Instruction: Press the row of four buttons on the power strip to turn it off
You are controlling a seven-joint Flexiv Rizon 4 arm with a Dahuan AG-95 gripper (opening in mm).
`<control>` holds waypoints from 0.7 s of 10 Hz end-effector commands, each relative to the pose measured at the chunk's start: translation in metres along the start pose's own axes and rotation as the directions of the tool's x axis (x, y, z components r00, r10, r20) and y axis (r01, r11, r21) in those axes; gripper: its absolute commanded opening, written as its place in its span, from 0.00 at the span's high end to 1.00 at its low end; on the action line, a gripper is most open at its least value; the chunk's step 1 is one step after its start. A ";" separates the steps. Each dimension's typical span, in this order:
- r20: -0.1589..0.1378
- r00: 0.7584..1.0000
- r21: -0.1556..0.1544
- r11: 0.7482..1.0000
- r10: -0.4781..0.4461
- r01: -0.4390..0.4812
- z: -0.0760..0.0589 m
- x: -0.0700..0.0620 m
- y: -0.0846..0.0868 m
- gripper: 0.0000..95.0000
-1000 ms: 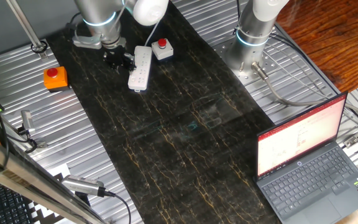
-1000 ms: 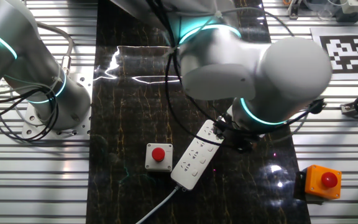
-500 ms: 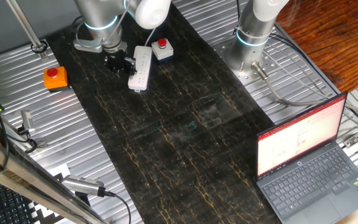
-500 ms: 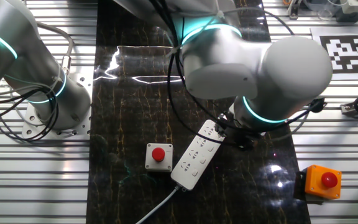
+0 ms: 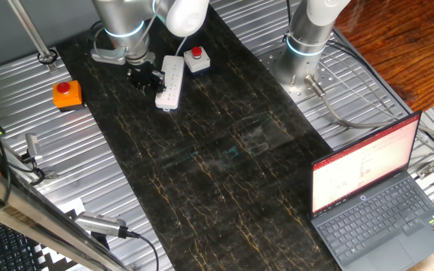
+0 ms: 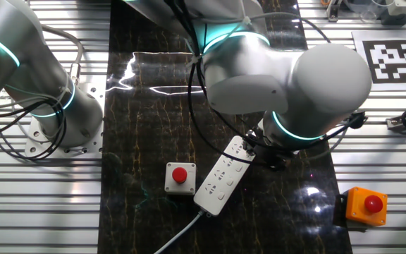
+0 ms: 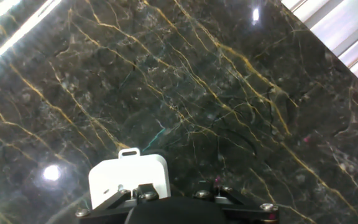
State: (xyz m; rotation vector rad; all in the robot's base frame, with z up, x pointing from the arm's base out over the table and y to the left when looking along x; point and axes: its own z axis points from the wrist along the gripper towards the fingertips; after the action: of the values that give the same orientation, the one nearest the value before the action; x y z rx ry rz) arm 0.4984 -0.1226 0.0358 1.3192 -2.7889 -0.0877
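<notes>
The power strip [image 5: 170, 81] is a long white bar lying on the dark marble mat, with its cord running off the near end in the other fixed view. There the power strip [image 6: 223, 174] lies at a slant. Its four buttons are small but can be made out. My gripper [image 5: 144, 74] hangs low against the strip's left side in one fixed view. In the other fixed view the gripper [image 6: 266, 153] sits at the strip's upper right end, mostly hidden under the arm. In the hand view a rounded end of the power strip [image 7: 128, 176] lies just ahead of the gripper [image 7: 179, 195].
A white box with a red round button [image 5: 196, 59] stands right of the strip, and an orange box with a red button [image 5: 66, 93] sits on the ribbed metal at the left. A second arm's base [image 5: 306, 47] and an open laptop [image 5: 371, 192] stand at the right.
The arm has shifted slightly by the strip's end. The power strip has not moved.
</notes>
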 end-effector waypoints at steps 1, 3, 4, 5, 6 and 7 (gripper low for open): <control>0.001 1.000 0.004 1.000 -0.006 0.006 0.006 0.001 -0.001 0.60; 0.009 1.000 -0.024 1.000 0.002 -0.002 0.010 0.001 -0.002 0.60; 0.007 1.000 -0.023 1.000 -0.003 0.004 0.009 0.001 -0.001 0.60; 0.007 1.000 -0.022 1.000 -0.006 0.007 0.009 0.001 -0.001 0.60; 0.001 1.000 -0.026 1.000 -0.009 0.009 0.007 0.001 -0.001 0.60; -0.002 1.000 -0.031 0.999 -0.009 0.008 0.006 0.001 -0.001 0.60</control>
State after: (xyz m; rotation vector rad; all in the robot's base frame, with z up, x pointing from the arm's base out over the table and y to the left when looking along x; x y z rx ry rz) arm 0.4983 -0.1240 0.0321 1.3246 -2.7628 -0.1259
